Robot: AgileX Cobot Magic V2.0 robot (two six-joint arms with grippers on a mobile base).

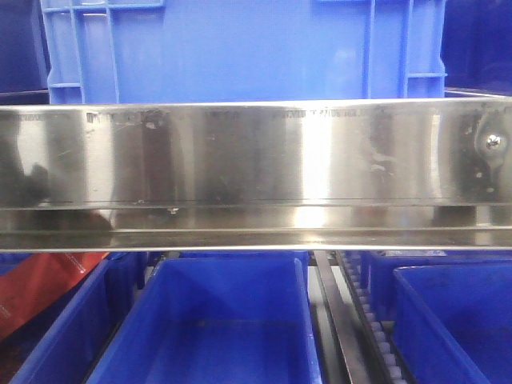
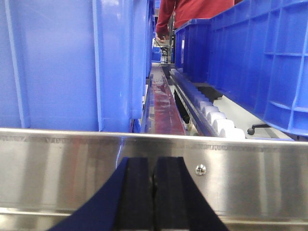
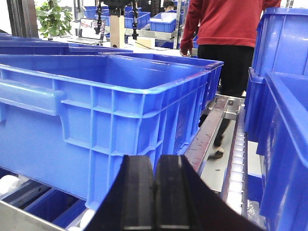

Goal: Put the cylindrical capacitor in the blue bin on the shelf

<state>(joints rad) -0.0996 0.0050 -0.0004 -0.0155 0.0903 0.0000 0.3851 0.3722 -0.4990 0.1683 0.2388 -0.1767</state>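
Glossy steel shelf (image 1: 256,160) rail; ribbed plastic blue bin (image 3: 110,120); left pincer (image 2: 154,192), right pincer (image 3: 155,197) closed, empty.

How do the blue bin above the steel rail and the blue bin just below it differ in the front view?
The upper bin sits above the rail and shows only its ribbed outer wall; its inside is hidden. The lower bin is seen from above, open, and no object shows in the visible part of it. The upper bin spans most of the picture; the lower bin looks narrower, with other bins beside it. Both are blue plastic.
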